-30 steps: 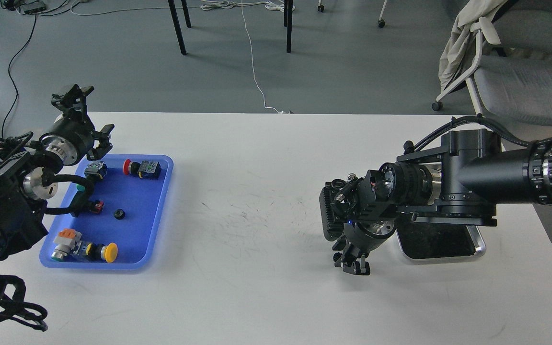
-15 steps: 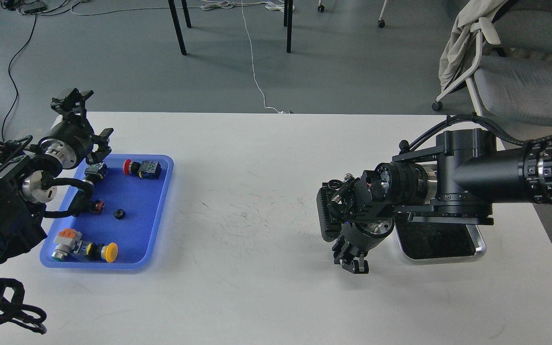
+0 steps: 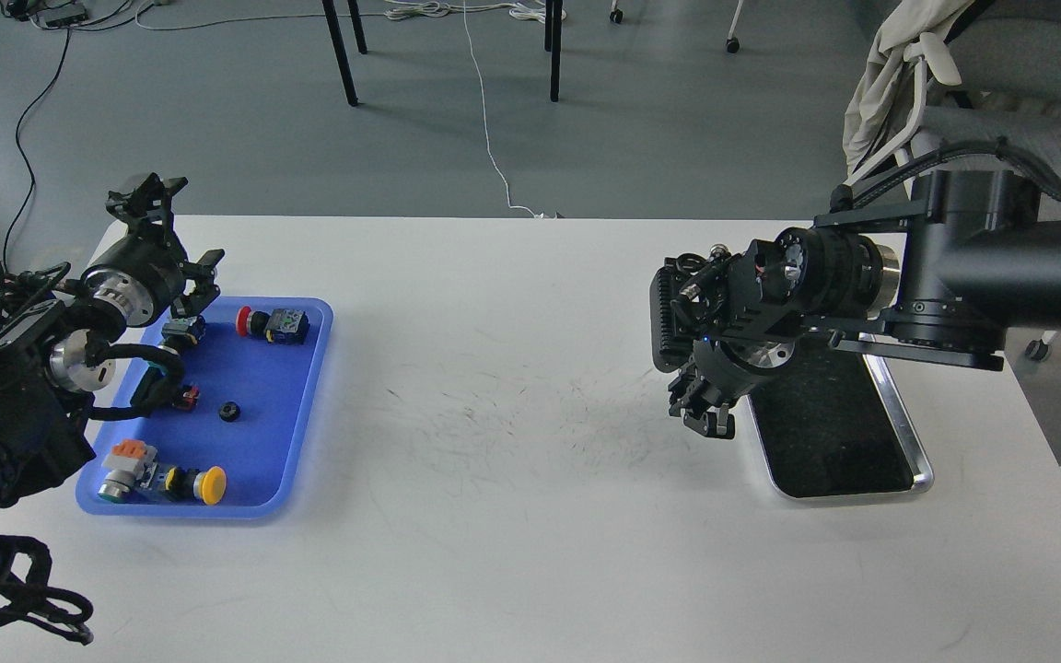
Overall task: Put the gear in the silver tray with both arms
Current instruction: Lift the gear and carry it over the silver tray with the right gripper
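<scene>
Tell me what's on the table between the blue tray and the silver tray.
Nothing: the head view shows only bare, scuffed white table between the blue tray and silver tray.

No legible text, label, brand, number or sign anywhere in the head view.

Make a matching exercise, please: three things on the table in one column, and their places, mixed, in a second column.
Things:
1. small black gear
2. yellow push button
3. silver tray

Places:
A. right side of the table, under the right arm
B. middle of the blue tray
C. near end of the blue tray

Pairs: 1-B, 2-C, 3-A
</scene>
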